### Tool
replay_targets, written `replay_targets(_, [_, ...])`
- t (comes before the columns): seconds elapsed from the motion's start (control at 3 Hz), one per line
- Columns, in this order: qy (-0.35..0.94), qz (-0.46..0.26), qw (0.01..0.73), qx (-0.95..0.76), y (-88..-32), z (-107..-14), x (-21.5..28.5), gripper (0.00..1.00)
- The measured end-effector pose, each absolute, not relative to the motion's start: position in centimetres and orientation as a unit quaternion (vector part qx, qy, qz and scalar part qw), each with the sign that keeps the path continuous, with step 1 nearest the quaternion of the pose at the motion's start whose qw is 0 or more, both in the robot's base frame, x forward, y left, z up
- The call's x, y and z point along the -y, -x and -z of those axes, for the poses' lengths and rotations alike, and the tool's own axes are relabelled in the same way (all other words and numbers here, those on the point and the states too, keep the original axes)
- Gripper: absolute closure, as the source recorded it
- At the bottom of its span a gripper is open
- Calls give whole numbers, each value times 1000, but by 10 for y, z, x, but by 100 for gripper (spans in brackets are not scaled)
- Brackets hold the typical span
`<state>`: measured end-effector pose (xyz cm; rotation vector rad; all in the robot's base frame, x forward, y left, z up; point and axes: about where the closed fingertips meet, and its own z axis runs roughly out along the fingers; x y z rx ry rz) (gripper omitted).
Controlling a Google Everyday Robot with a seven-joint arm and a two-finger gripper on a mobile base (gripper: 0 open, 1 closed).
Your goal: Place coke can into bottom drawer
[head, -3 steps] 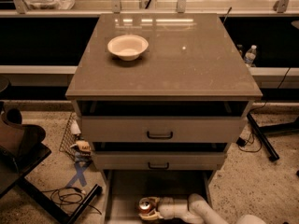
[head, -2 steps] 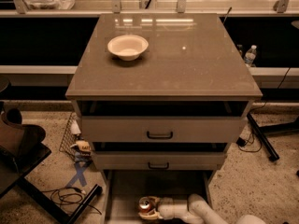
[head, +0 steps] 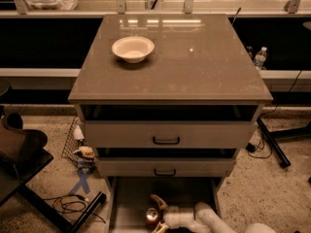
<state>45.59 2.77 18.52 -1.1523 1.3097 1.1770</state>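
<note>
The coke can (head: 151,218), red with a silver top, stands upright on the grey floor of the pulled-out bottom drawer (head: 131,198), near the lower edge of the camera view. My gripper (head: 155,213) reaches in from the right on a white arm. Its fingers are spread open, one finger (head: 158,201) behind the can and the other in front of it. The can sits between the fingers, and I cannot tell whether they touch it.
A white bowl (head: 132,48) sits on the cabinet top (head: 194,67). The two upper drawers (head: 166,135) with black handles are partly out above the bottom drawer. Cables and a black stand (head: 73,210) lie on the floor at left, a water bottle (head: 260,58) stands on a dark raised surface at right.
The gripper's fingers have spread apart around the can; before, they were closed on it. The can has stayed in the same spot in the bottom drawer.
</note>
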Motion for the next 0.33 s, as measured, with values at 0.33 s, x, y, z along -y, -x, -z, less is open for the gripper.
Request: replay_targets(0.33, [476,-486,496,-541,-456,-185,-28,0])
